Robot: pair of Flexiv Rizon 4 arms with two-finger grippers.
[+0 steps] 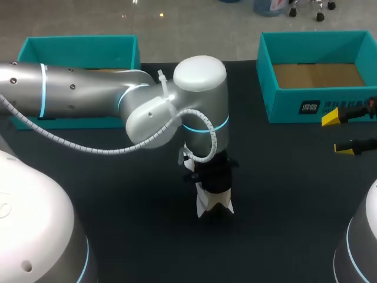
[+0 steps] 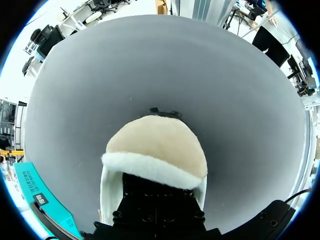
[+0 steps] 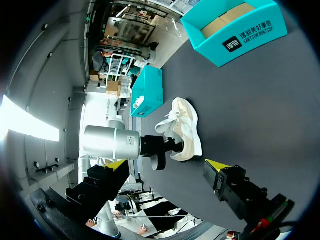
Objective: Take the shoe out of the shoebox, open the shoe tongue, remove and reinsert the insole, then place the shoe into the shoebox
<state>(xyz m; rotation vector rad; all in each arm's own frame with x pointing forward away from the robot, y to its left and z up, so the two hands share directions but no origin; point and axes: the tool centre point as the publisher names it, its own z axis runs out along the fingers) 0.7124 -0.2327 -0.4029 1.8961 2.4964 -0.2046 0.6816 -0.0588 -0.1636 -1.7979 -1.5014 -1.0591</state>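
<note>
Mid-task at the dark tabletop [image 1: 283, 200]: the cream-coloured lace-up shoe with white fleecy trim [image 3: 184, 131] is out of the open teal cardboard shoebox [image 1: 288, 103]. The shoebox stands at the far right with only its brown floor showing. The shoe sits near the middle of the tabletop, well apart from the shoebox. I judge that first step done. Whether the tongue has been opened I cannot tell, and no loose insole shows anywhere on the tabletop. The insole work and the return to the shoebox look to be what is left, so most of the job seems to lie ahead. My left claw [image 1: 212, 183] is down at the shoe, directly under my wrist, and the fleecy collar lies right ahead of its black body in its own view. It is shut, but I cannot tell whether it is gripping the shoe. My right claw [image 1: 343, 132] hangs at the right edge of the tabletop, near the shoebox. Its yellow tips are spread wide and it is empty, touching nothing. A second teal cardboard box [image 1: 76, 44] stands at the far left, partly behind my left arm.
</note>
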